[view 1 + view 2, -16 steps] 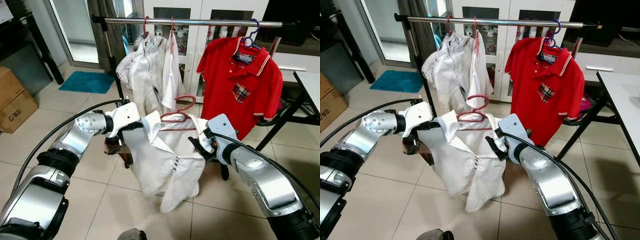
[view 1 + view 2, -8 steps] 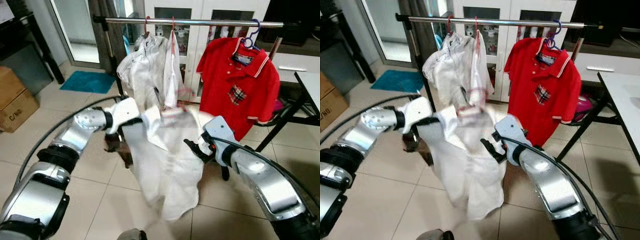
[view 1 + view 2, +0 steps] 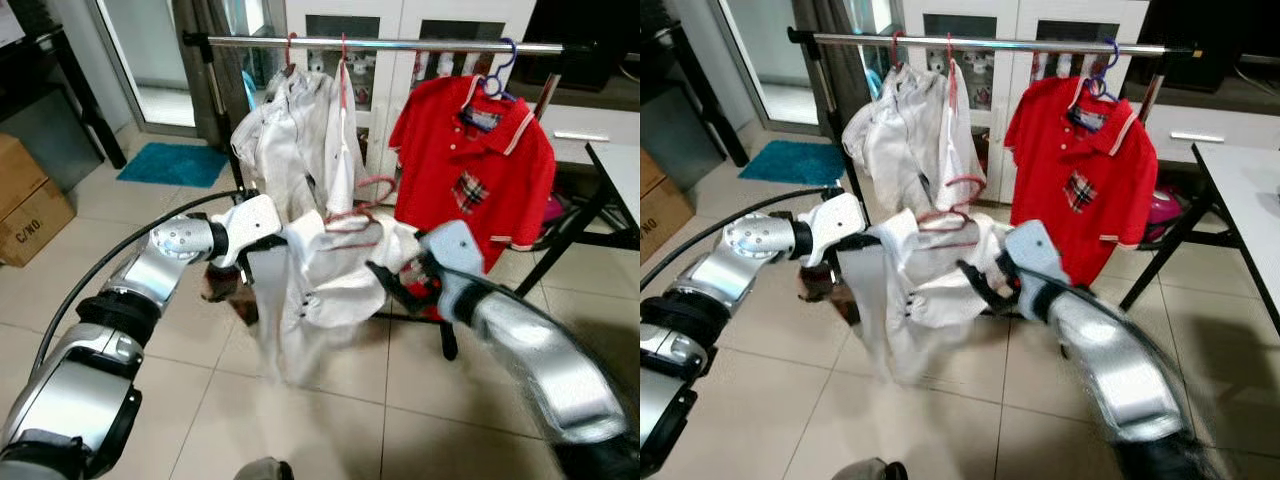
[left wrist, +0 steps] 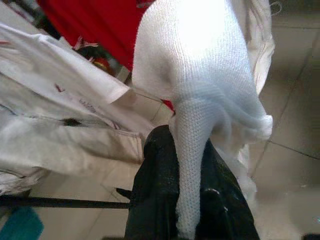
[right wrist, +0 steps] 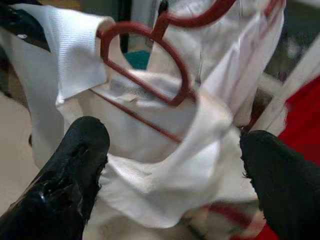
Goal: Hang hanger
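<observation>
So the big thing in front is the silver metal clothes rail (image 3: 400, 44), running across the top of the head views with stuff already hanging on it: a bunch of white garments (image 3: 295, 130) at the robot's left end and a red polo shirt with a plaid pocket (image 3: 470, 150) on a purple hanger toward the right. There's a bare stretch of bar between those two, which looks to me like the obvious landing spot.

Below the rail, the robot is holding up the white knit shirt (image 3: 320, 280), which is draped on the red plastic hanger (image 3: 358, 205). The hanger's hook is sitting well under the bar, just in front of the hanging whites, so I'd say we're still getting a grip: carrying step not begun, hooking not yet done.

The left gripper (image 4: 175, 165) is pinching a fold of the white shirt tight between its black fingers, up at the shoulder on the left side. The right gripper (image 5: 170, 165) is spread wide, its fingers (image 5: 75, 160) standing either side of the shirt's other shoulder with nothing clamped, more propping than holding. That arm is pretty blurry in the head views.

Next move, my guess: take hold at the hanger and collar with the right gripper, then raise the whole thing until the hook clears the bar, then drop it over that gap. Only one side is really gripped, so the hanger could tip.
</observation>
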{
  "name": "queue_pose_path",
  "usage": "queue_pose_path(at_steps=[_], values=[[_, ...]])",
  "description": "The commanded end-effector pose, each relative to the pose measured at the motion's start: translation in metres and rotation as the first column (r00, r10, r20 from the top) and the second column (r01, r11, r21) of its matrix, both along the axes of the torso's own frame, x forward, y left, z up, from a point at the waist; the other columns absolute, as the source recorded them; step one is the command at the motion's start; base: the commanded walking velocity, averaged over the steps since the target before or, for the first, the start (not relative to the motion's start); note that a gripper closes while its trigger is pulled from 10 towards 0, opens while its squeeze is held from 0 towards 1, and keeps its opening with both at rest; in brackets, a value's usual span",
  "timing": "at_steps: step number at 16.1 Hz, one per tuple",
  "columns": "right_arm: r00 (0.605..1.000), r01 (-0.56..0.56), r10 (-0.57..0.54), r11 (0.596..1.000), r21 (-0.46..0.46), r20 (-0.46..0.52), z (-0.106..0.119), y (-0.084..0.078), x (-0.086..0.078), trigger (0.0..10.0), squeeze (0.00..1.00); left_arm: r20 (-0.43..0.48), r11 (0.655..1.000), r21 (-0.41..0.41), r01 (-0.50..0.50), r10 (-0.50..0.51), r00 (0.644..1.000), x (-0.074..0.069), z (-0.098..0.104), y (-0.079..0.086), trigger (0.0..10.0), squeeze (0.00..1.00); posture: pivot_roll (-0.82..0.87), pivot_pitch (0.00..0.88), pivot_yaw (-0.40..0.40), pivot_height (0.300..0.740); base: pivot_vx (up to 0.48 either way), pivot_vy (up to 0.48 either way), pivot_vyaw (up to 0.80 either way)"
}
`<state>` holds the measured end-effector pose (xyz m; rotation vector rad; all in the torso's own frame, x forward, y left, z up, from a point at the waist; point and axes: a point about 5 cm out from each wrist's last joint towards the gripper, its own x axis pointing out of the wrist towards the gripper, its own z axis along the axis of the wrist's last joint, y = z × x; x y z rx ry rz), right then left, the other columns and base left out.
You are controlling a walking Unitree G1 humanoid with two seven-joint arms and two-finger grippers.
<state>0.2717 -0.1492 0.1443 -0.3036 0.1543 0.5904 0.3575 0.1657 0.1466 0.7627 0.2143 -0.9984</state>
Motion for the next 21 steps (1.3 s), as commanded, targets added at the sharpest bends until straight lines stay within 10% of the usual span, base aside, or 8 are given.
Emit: queue_pose_path(at_steps=[1, 9, 11, 12, 21], values=[[0.997, -0.026, 0.024, 0.999, 0.032, 0.076, 0.018, -0.004, 0.002, 10.0, 0.0, 0.028, 0.998, -0.042, 0.052, -0.051, 0.998, 0.0, 0.014, 0.002, 0.0, 0.0, -0.11, 0.0, 0.065, 0.74, 0.0, 0.0, 0.0], [0.898, -0.436, 0.438, 0.899, -0.046, 0.044, 0.04, 0.002, 0.005, 10.0, 0.0, -0.03, 0.929, -0.124, 0.348, -0.354, 0.935, -0.022, 0.029, 0.006, 0.0, 0.0, -0.11, 0.0, 0.051, 0.74, 0.0, 0.0, 0.0], [0.831, -0.556, 0.555, 0.83, -0.039, -0.043, 0.036, 0.008, -0.001, 1.2, 0.0, -0.02, 0.928, -0.118, 0.353, -0.358, 0.933, -0.021, 0.033, 0.008, 0.0, 0.0, -0.1, 0.0, 0.033, 0.74, 0.0, 0.0, 0.0], [0.806, -0.591, 0.587, 0.806, -0.033, -0.079, 0.035, 0.009, -0.003, 0.0, 0.0, -0.015, 0.928, -0.12, 0.352, -0.356, 0.934, -0.021, 0.034, 0.01, 0.0, 0.0, -0.1, 0.0, 0.031, 0.74, 0.0, 0.0, 0.0], [0.74, -0.663, 0.666, 0.746, 0.067, -0.088, 0.045, 0.014, -0.002, 0.0, 0.0, 0.02, 0.938, -0.124, 0.323, -0.323, 0.946, -0.02, 0.034, 0.013, 0.0, 0.0, -0.1, 0.0, 0.021, 0.74, 0.0, 0.0, 0.0]])
